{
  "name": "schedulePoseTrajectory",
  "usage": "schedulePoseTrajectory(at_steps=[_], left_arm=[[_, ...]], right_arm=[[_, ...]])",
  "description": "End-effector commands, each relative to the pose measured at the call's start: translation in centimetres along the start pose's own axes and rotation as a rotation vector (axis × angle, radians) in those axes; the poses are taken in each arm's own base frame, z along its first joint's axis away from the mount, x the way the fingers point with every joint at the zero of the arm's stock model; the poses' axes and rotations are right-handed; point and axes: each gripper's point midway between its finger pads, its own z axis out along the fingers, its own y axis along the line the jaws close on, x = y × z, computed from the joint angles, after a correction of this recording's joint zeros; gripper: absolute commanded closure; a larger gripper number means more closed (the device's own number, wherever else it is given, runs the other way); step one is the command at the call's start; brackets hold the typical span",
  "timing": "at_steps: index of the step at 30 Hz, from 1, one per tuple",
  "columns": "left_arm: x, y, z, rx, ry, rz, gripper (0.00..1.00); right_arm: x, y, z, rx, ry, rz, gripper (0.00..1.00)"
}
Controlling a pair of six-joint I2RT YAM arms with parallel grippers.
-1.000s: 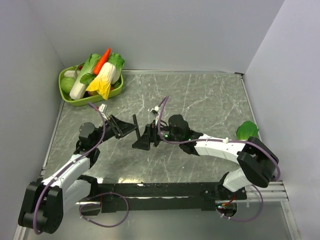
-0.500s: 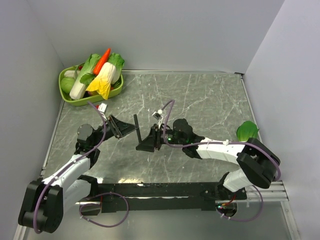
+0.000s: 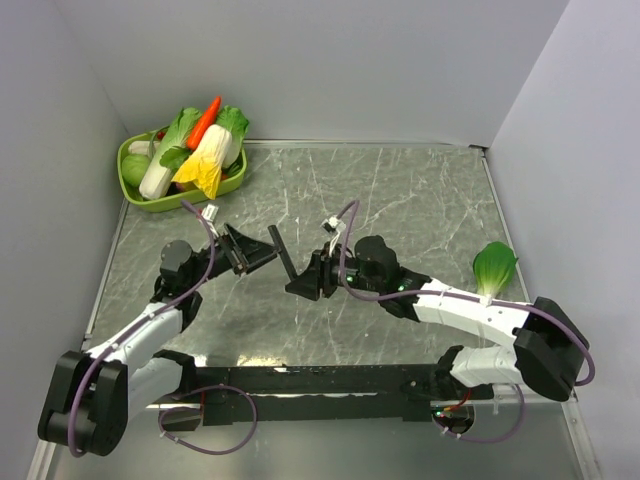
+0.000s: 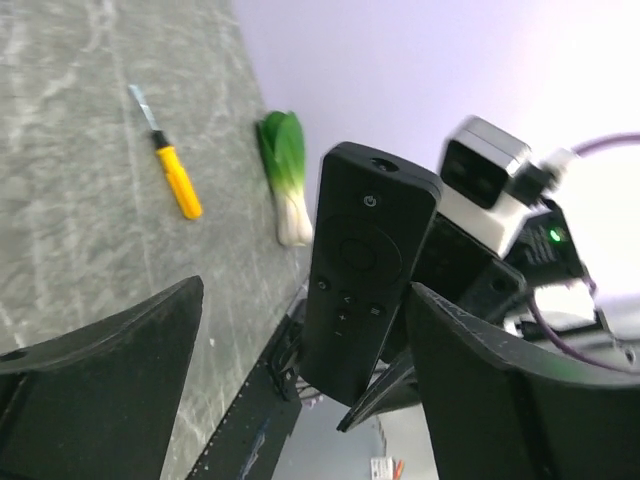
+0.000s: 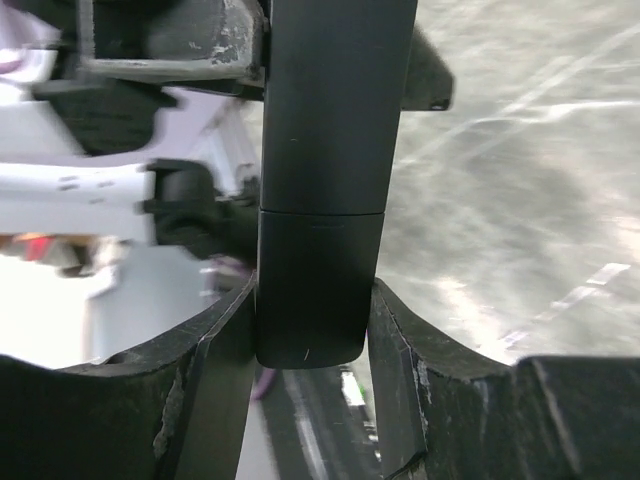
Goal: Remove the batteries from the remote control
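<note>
The remote control (image 3: 284, 256) is a slim black bar held up off the table, tilted. My right gripper (image 3: 306, 281) is shut on its lower end; in the right wrist view both fingers (image 5: 215, 370) press the sides of the remote control (image 5: 325, 190). My left gripper (image 3: 258, 250) is open just left of it. In the left wrist view the button face of the remote control (image 4: 362, 265) stands between my spread left gripper (image 4: 305, 292), clear of the left finger (image 4: 110, 370) and close beside the right one. No batteries show.
A green basket (image 3: 150, 203) of toy vegetables sits at the back left corner. A bok choy (image 3: 495, 264) lies near the right wall. The left wrist view also shows a yellow-handled screwdriver (image 4: 176, 180) on the marble table (image 3: 420, 200).
My right gripper closed on the remote's lower end, then my left gripper opened and let it go. The remote, now held only by the right gripper, shifted slightly right and tilted.
</note>
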Motion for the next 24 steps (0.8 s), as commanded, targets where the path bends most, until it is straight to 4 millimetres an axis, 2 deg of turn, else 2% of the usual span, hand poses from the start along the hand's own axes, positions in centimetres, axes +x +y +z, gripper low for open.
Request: schedulePoseTrajectory(at_steps=[1,5,11,12,14,15,16,19,23,24], left_arm=[[-1.9,0.6,0.5,-0.107,-0.046,0.051,0.12],[-2.1,1.9,0.9,-0.201,-0.044,0.034,0.11],[-1.8,1.9,1.7,-0.21,-0.031,0.033,0.11],[-2.3,1.6,2.1,-0.223,-0.045,0.046,0.11],[-2.2,2.7,2.1,-0.281,-0.035,0.039,0.12],[-2.6,2.6,2.4,-0.292,-0.038,0.042,0.13],[-2.5,3.5,2.4,-0.336,-0.035,0.027,0.15],[-2.4,3.8,2.6,-0.341,-0.024,0.007,0.21],[-1.9,5.0,2.3,-0.383,-0.022,-0.02,0.33],[-1.6,5.6,2.0,-0.412,-0.015,-0.033,0.4]], right_arm=[[-1.6,-1.4,-0.1,0.129,-0.005,-0.105,0.9],[-1.5,-2.3,-0.1,0.191,-0.014,-0.152,0.92],[-1.2,-3.4,0.5,0.329,0.033,-0.22,0.92],[-1.5,-3.1,0.7,0.332,0.03,-0.232,0.92],[-1.5,-2.9,0.9,0.341,0.037,-0.257,0.92],[-1.5,-2.3,1.1,0.335,0.034,-0.267,0.92],[-1.5,-1.9,1.2,0.324,0.036,-0.277,0.92],[-1.9,-1.5,1.4,0.345,0.015,-0.303,0.92],[-1.4,-2.3,1.4,0.395,0.051,-0.311,0.92],[-1.3,-2.4,1.4,0.407,0.056,-0.313,0.92]])
